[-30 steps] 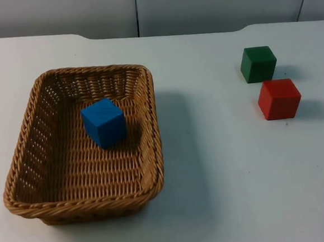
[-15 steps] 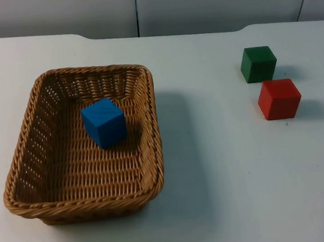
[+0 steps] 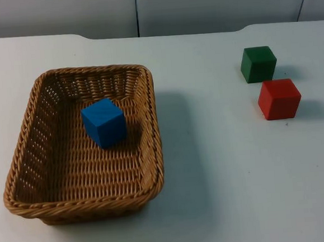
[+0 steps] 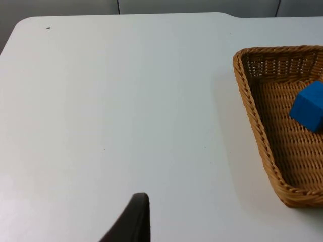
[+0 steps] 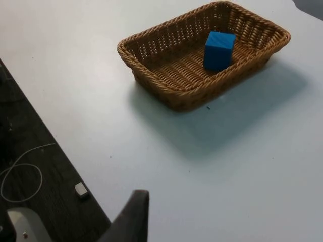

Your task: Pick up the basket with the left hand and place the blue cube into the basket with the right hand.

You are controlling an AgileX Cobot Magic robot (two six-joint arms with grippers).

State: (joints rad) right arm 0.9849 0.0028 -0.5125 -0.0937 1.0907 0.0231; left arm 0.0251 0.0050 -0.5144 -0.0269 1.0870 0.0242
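The basket (image 3: 82, 144) is sitting flat on the white table (image 3: 222, 172), toward the robot's left side. It is a rectangular, tan wicker tray with a thick braided rim, sloping woven walls and a tightly woven floor. The blue cube (image 3: 104, 123) is lying inside it, on the floor of the basket nearer the far wall, turned a little so one corner is facing forward; its faces are plain, matte blue.

The left gripper (image 4: 132, 222) is hanging above bare table well to the side of the basket (image 4: 275, 121), touching nothing; whether its fingers are apart or together I cannot tell. The right gripper (image 5: 132, 217) is hovering near the table's edge, well apart from the basket (image 5: 202, 55) and the cube (image 5: 219, 49), and its fingers' state I cannot tell either.

A green cube (image 3: 258, 63) and a red cube (image 3: 278, 98) are standing just beside each other on the table's right side, far from the basket
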